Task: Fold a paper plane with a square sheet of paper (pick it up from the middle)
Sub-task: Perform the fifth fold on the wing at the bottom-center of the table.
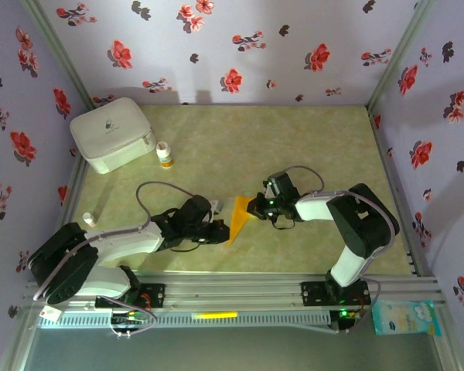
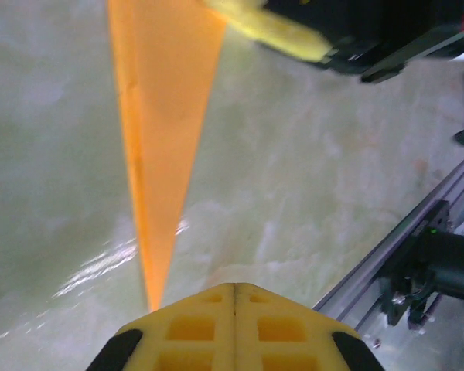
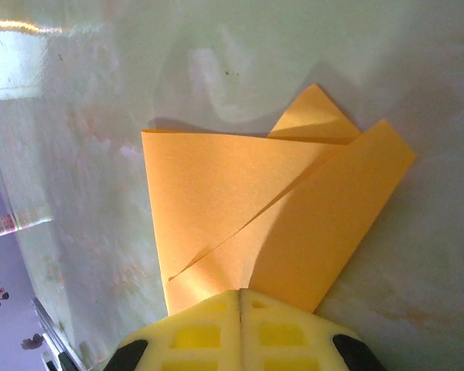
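Note:
The square sheet of paper (image 1: 238, 217) is bright orange and folded into a narrow layered wedge, wide at the far end and pointed toward the arms. My right gripper (image 1: 253, 207) is shut on its wide end. In the right wrist view the paper (image 3: 232, 201) fans out from the closed fingertips (image 3: 240, 292), a crease runs to the seam, and a flap casts a shadow on the table. My left gripper (image 1: 223, 230) is shut at the pointed end. In the left wrist view the paper (image 2: 162, 116) tapers to a tip just left of the closed gripper (image 2: 234, 287), with nothing between the jaws.
A white box (image 1: 112, 133) stands at the back left, with a small white bottle with a white cap and an orange band (image 1: 164, 154) beside it. A small white item (image 1: 89, 219) sits by the left wall. The aluminium rail (image 1: 255, 290) runs along the near edge, and floral walls enclose the table.

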Controlling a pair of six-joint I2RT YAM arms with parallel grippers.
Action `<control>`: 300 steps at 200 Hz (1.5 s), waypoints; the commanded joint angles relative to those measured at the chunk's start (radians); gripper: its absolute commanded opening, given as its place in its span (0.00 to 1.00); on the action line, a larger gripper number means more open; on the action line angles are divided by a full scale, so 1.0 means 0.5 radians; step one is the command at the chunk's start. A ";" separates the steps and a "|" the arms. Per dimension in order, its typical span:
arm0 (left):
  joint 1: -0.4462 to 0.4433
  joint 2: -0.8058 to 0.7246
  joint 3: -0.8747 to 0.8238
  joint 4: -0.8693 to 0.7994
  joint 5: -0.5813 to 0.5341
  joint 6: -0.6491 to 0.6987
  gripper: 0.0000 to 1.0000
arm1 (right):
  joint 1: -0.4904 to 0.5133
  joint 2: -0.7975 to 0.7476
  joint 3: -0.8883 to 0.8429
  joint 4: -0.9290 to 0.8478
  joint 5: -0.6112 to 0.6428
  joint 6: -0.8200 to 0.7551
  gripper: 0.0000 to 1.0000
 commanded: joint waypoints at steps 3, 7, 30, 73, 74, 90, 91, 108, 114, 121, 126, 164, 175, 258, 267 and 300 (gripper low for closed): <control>0.013 0.146 0.138 0.058 0.034 0.075 0.04 | -0.015 0.064 0.003 -0.189 0.156 -0.033 0.00; 0.014 0.186 0.155 0.080 0.057 0.072 0.04 | -0.015 0.064 0.003 -0.186 0.155 -0.033 0.00; 0.010 0.384 0.210 0.193 0.148 0.055 0.05 | -0.015 0.082 0.001 -0.178 0.146 -0.031 0.00; -0.002 0.503 0.030 0.261 0.182 -0.026 0.04 | -0.016 0.090 0.002 -0.176 0.150 -0.036 0.00; -0.002 0.502 0.023 0.262 0.183 -0.029 0.04 | -0.017 0.092 0.003 -0.175 0.148 -0.038 0.00; -0.012 0.481 -0.085 0.276 0.193 -0.048 0.04 | -0.016 0.096 0.002 -0.176 0.151 -0.039 0.00; -0.013 0.480 -0.091 0.274 0.195 -0.051 0.04 | -0.017 0.095 0.001 -0.176 0.152 -0.039 0.00; -0.022 0.453 -0.210 0.285 0.205 -0.082 0.03 | -0.018 0.097 0.008 -0.186 0.155 -0.045 0.00; -0.029 0.437 -0.252 0.303 0.204 -0.099 0.03 | -0.018 0.094 0.010 -0.194 0.161 -0.047 0.00; -0.035 0.409 -0.296 0.312 0.208 -0.116 0.03 | -0.021 0.096 0.013 -0.202 0.164 -0.052 0.00; -0.038 0.386 -0.327 0.312 0.205 -0.127 0.03 | -0.021 0.095 0.013 -0.212 0.164 -0.057 0.00; -0.042 0.154 -0.414 0.156 0.167 -0.112 0.03 | -0.024 0.085 0.025 -0.245 0.162 -0.087 0.00; -0.042 0.075 -0.386 0.066 0.137 -0.075 0.03 | -0.024 0.087 0.036 -0.243 0.148 -0.097 0.00; 0.390 0.159 0.071 0.008 0.104 0.099 0.11 | -0.021 -0.259 0.128 -0.267 0.075 -0.274 0.08; 0.406 0.233 0.143 -0.028 0.107 0.123 0.12 | -0.027 -0.325 0.112 -0.334 0.149 -0.290 0.09; 0.412 0.453 0.289 -0.052 0.159 0.162 0.16 | -0.067 -0.531 -0.063 -0.371 0.263 -0.243 0.11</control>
